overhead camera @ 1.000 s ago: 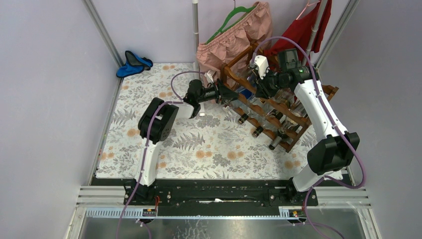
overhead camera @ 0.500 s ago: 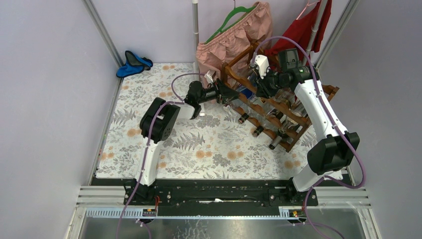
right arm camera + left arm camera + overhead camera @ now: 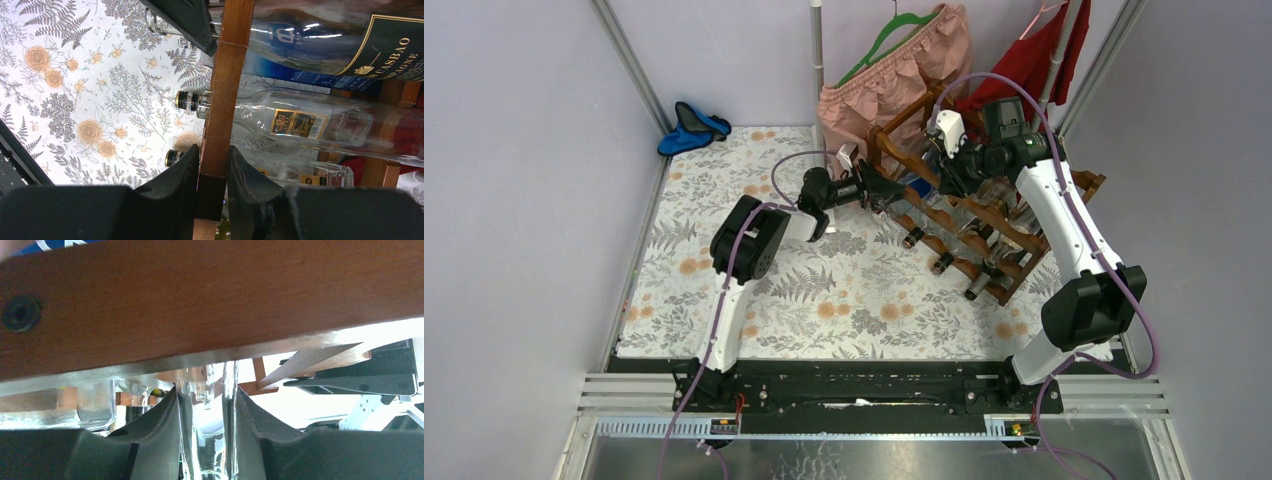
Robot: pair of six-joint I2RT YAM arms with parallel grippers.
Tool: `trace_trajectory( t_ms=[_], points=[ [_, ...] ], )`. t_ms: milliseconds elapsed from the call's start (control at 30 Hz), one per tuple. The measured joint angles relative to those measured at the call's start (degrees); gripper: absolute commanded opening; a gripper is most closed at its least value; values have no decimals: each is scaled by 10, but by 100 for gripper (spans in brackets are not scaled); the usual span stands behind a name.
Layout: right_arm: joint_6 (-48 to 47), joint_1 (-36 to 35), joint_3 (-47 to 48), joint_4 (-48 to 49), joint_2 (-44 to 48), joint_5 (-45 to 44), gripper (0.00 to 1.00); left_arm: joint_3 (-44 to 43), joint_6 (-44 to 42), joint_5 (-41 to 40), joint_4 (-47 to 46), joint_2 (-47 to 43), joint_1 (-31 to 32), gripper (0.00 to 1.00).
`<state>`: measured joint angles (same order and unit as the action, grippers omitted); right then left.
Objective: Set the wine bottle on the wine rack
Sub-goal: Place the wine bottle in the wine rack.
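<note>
The wine rack [image 3: 984, 215] of reddish-brown wood stands at the far right with several bottles lying in it. My left gripper [image 3: 882, 192] is at the rack's left end. In the left wrist view it [image 3: 206, 395] is shut on the neck of a clear glass wine bottle [image 3: 207, 440], just under a wooden rail [image 3: 200, 300]. My right gripper [image 3: 946, 172] is over the top of the rack. In the right wrist view it [image 3: 214, 165] is shut on a wooden bar of the rack [image 3: 222, 100].
The racked bottles include a clear one [image 3: 300, 122] and a dark champagne one [image 3: 350, 45]. A pink garment [image 3: 894, 70] and a red garment [image 3: 1034, 60] hang behind the rack beside a metal pole [image 3: 817, 60]. A blue object [image 3: 692, 128] lies at the far left corner of the floral cloth [image 3: 824, 290].
My left arm has turned slightly, with the bottle in its grip. The right arm has not moved.
</note>
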<state>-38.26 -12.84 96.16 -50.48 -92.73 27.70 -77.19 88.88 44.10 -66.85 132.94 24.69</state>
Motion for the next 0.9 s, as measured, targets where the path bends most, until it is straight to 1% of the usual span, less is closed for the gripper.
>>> trace_trajectory(
  t_ms=[433, 900],
  points=[
    [0, 0, 0, 0, 0, 0, 10, -2, 30, 0, -38, 9, 1, 0],
    [-1, 5, 0, 2, 0, -2, 10, -14, 11, -12, -5, 9, 7, 0]
  ],
)
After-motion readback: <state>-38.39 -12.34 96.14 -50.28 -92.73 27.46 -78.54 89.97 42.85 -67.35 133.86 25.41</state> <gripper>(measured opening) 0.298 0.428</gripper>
